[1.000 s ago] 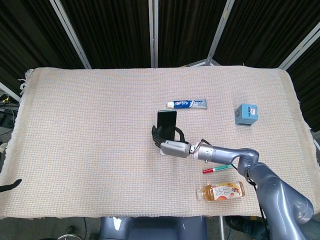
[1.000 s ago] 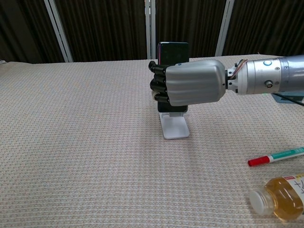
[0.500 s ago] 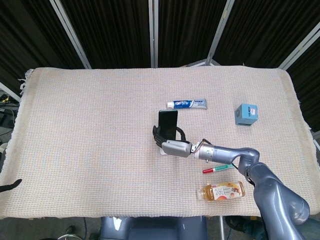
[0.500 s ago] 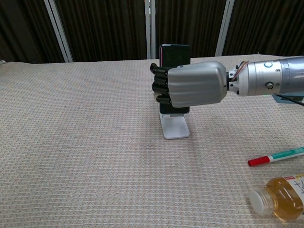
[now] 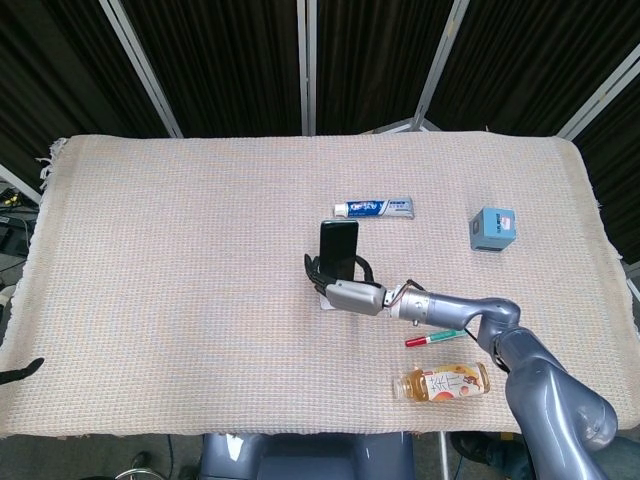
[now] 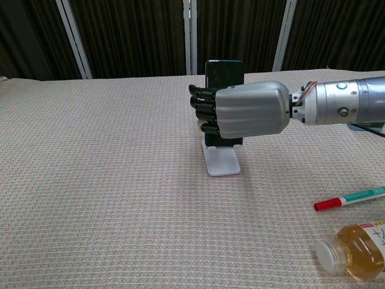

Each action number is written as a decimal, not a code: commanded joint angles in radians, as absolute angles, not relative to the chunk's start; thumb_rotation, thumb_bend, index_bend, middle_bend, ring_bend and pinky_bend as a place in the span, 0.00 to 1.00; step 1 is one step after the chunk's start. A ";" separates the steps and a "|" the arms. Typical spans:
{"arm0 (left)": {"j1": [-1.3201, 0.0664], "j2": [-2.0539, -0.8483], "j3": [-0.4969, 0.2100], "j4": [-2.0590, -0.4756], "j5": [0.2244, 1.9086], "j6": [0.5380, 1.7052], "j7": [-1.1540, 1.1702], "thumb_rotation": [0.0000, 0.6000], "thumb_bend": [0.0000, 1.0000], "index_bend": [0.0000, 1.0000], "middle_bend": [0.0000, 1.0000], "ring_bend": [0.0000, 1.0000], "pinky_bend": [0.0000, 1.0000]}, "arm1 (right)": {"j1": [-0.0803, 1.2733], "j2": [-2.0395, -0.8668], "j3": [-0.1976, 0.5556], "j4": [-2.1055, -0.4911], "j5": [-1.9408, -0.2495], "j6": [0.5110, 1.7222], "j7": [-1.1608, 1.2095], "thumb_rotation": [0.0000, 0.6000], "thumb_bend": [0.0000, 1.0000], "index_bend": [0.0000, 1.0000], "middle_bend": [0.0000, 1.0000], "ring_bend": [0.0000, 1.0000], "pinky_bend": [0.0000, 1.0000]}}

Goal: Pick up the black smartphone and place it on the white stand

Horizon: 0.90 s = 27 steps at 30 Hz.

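Note:
My right hand (image 6: 243,116) (image 5: 345,290) grips the black smartphone (image 6: 224,72) (image 5: 338,245) and holds it upright, fingers wrapped around its lower half. The phone's bottom edge sits at the white stand (image 6: 221,161) (image 5: 324,300), whose base plate shows on the cloth just below the hand. Whether the phone rests on the stand's ledge is hidden by the hand. The left hand's fingertips appear at the left edge of the head view.
On the woven cloth lie a toothpaste tube (image 5: 373,208) behind the phone, a blue box (image 5: 492,228) at the far right, a red-capped marker (image 6: 352,198) (image 5: 432,339) and a bottle of amber drink (image 6: 355,248) (image 5: 441,383) near the front edge.
My right hand has shifted slightly to the right with the phone and lowered it a little towards the stand. The phone now stands a touch more upright.

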State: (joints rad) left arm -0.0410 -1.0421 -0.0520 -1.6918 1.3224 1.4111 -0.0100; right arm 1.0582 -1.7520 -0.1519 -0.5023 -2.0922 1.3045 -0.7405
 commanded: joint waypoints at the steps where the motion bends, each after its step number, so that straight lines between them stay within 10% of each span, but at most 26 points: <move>1: -0.041 -1.042 -0.052 -1.693 1.323 1.411 -0.009 1.00 0.00 0.00 0.00 0.00 0.00 | 1.057 -1.752 -0.153 -0.503 -2.088 1.308 -0.739 1.00 0.31 0.29 0.24 0.15 0.18; 27: -0.034 -1.025 -0.038 -1.705 1.381 1.428 -0.052 1.00 0.00 0.00 0.00 0.00 0.00 | 0.937 -1.574 -0.069 -0.754 -1.964 1.500 -0.788 1.00 0.29 0.11 0.15 0.13 0.17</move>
